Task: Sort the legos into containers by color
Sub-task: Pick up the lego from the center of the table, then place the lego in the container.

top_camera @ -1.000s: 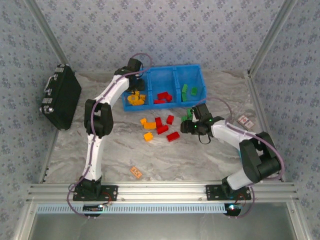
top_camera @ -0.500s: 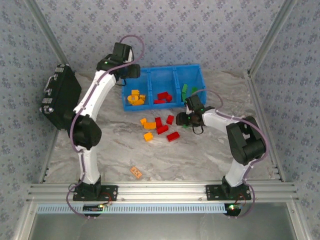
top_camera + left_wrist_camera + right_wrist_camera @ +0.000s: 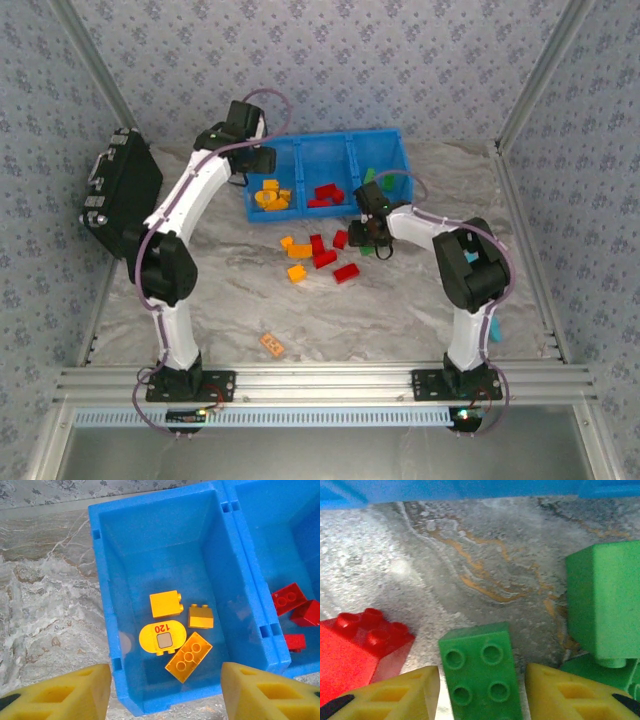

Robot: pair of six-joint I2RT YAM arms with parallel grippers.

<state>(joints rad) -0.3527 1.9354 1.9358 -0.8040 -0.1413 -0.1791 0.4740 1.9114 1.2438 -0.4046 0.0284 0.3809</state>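
Left gripper (image 3: 165,695): jaws apart, empty, above the left compartment (image 3: 112,590) of the blue bin (image 3: 330,137). Four orange-yellow legos (image 3: 189,656) lie inside.
Middle compartment (image 3: 325,160): red legos (image 3: 289,597).
Right compartment (image 3: 388,155): green legos (image 3: 371,177).
Right gripper (image 3: 482,695): jaws straddle a green brick (image 3: 477,660) on the table (image 3: 485,555), pads close on both sides. Cannot tell whether they grip it.

Orange-yellow bricks (image 3: 189,656) are seen in the blue bin (image 3: 330,137)'s left compartment, red bricks (image 3: 325,193) in the middle, green bricks (image 3: 388,183) in the right, with mixed loose bricks (image 3: 322,258) scattered just in front, one green brick (image 3: 481,675) laid studs-up.
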